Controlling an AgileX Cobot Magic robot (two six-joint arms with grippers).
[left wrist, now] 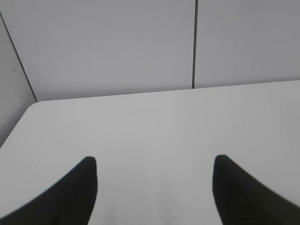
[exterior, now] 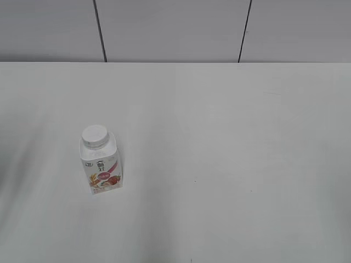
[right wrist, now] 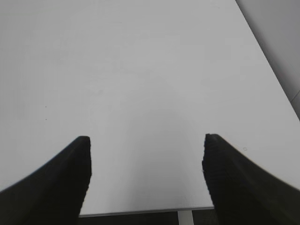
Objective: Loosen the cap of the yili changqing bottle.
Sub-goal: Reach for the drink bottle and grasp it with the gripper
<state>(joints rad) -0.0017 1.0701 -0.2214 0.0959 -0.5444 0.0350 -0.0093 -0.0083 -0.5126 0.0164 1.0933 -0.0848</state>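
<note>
Standing upright on the white table (exterior: 230, 164), the yili changqing bottle (exterior: 101, 167) is sitting in the lower left of the exterior view, well clear of the table's edges. Its cap (exterior: 95, 136) is sitting on the neck, flat top facing up, and the pink-red label with the fruit picture is facing the lower edge of the frame. Neither arm is showing in this view, and nothing is touching the bottle.

Along the top of the exterior view a grey panelled wall (exterior: 175, 27) is running behind the table, split by two dark vertical seams.

In the left wrist view the left gripper (left wrist: 154, 161) is hanging above bare tabletop with its two dark fingers (left wrist: 77, 192) spread wide toward the lower corners of the frame, holding nothing. The table's rounded corner is showing at the left of that frame, with the wall behind it.

In the right wrist view the right gripper (right wrist: 145, 140) is likewise gaping wide over plain table surface, its fingers (right wrist: 234, 178) sitting in the lower corners and gripping nothing. The table's near edge is showing at the bottom of that frame. The bottle is not appearing in either wrist view.
</note>
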